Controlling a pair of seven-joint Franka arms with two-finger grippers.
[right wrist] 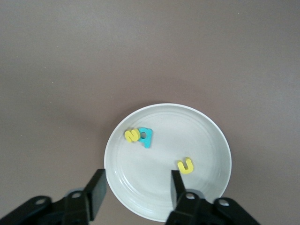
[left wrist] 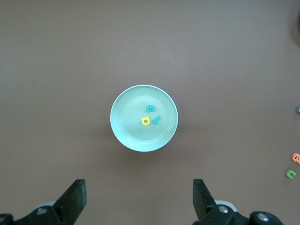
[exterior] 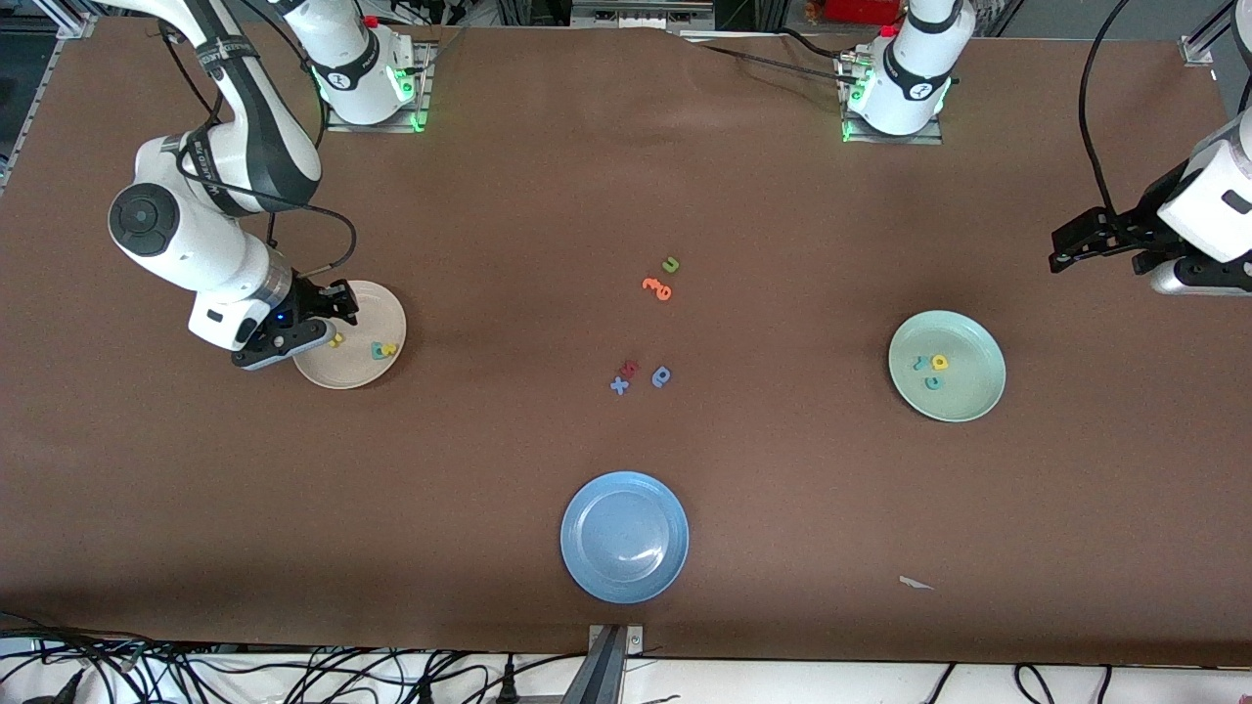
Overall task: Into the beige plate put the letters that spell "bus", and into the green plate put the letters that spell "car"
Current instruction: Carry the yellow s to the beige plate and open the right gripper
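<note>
Three plates sit on your table, and two of them hold letters. Going from the right arm's end, you first meet the beige plate [exterior: 364, 364], which holds the yellow "u" [right wrist: 185, 165], the yellow "s" [right wrist: 132, 136] and the teal "b" [right wrist: 146, 137]; the "s" and "b" touch each other, and the "u" lies apart from them. The right gripper [right wrist: 136, 190] hangs well above this plate's rim with its fingers apart and nothing between them. Mid-table you see loose letters on the bare tabletop: an olive-green letter [exterior: 670, 264], an orange one [exterior: 657, 288], a small red one [exterior: 629, 369] and two blue ones [exterior: 641, 380]. Nearer the front camera lies the blue plate [exterior: 624, 536]. Toward the left arm's end, the green plate [exterior: 968, 391] holds the teal "c" [left wrist: 150, 108], the yellow "a" [left wrist: 145, 121] and the teal "r" [left wrist: 157, 120], close together. The left gripper [left wrist: 139, 201] waits high above the table near that plate, fingers spread wide and holding nothing.
</note>
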